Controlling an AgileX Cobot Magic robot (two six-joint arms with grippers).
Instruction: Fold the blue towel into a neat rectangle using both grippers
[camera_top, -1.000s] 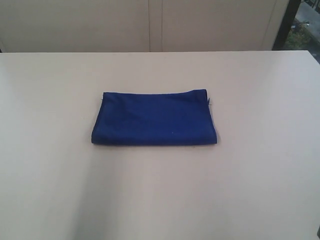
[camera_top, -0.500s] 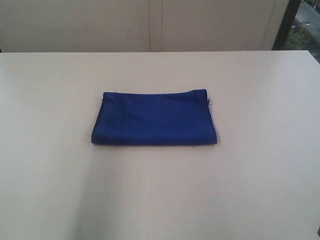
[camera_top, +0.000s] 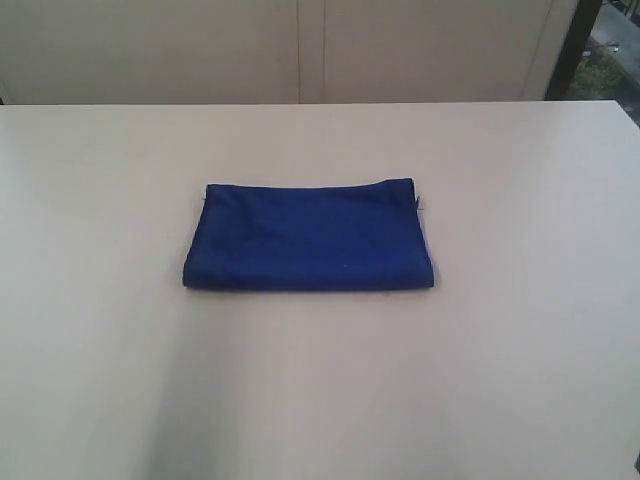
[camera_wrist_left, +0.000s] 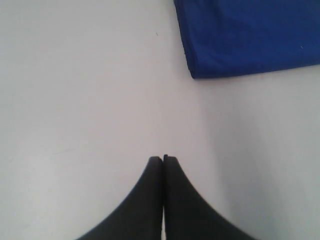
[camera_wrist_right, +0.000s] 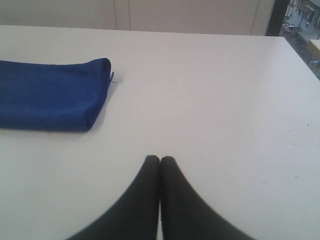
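Observation:
The blue towel (camera_top: 308, 236) lies folded in a flat rectangle at the middle of the pale table (camera_top: 520, 330), a small thread tag at its far right corner. Neither arm shows in the exterior view. In the left wrist view my left gripper (camera_wrist_left: 163, 158) is shut with nothing between its black fingers, above bare table, well apart from the towel's corner (camera_wrist_left: 250, 35). My right gripper (camera_wrist_right: 160, 159) is likewise shut and empty, and the towel (camera_wrist_right: 50, 95) lies off to one side of it with its thread tag (camera_wrist_right: 113, 78) showing.
A beige panelled wall (camera_top: 300, 50) runs behind the table's far edge. A dark window frame (camera_top: 575, 45) stands at the back right, with a street outside.

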